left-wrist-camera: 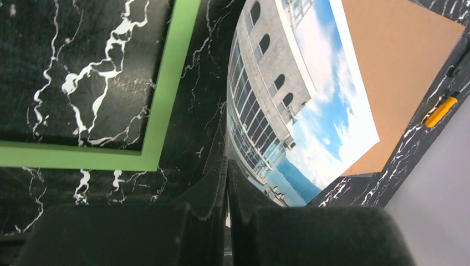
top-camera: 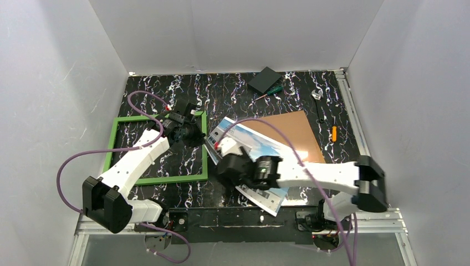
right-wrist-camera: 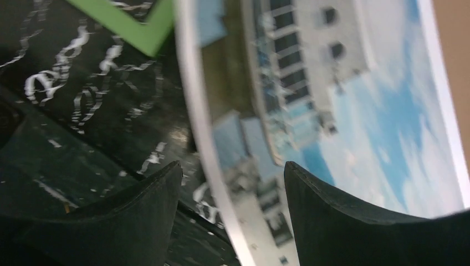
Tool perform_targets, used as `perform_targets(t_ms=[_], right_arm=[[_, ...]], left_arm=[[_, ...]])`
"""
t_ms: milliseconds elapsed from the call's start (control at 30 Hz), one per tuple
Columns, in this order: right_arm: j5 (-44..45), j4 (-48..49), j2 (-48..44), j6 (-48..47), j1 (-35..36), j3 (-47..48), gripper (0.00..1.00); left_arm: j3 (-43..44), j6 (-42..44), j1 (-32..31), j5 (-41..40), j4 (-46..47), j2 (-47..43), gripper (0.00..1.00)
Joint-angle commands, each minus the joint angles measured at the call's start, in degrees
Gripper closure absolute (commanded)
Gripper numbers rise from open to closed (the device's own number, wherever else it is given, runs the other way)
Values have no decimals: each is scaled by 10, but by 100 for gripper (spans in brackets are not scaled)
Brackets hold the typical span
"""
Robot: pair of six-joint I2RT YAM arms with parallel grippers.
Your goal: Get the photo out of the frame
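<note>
The photo (left-wrist-camera: pixel 310 111) is held clear of the frame (left-wrist-camera: pixel 166 83), clamped edgewise in the left tool (left-wrist-camera: pixel 227 172); the right tool (right-wrist-camera: pixel 233 169) is spread.

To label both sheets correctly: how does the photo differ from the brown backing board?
The photo is a glossy print of a building and sky; the backing board is plain brown. The photo curves up at one edge; the board lies flat. The photo partly overlaps the board. Both are rectangular and outside the green frame.
</note>
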Motion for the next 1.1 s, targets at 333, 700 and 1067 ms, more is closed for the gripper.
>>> perform_targets(t_ms=[333,700,1067], right_arm=[[156,-67,217,-65,75,137,47],[206,-40,195,-215,76,53,99],[98,54,93,-433,28,-100,99]], left_arm=[[25,-48,-2,-21,-127,-12,100],[-4,-50,-1,-34,-132,-41,55],[25,195,2,-121,-208,-90,2]])
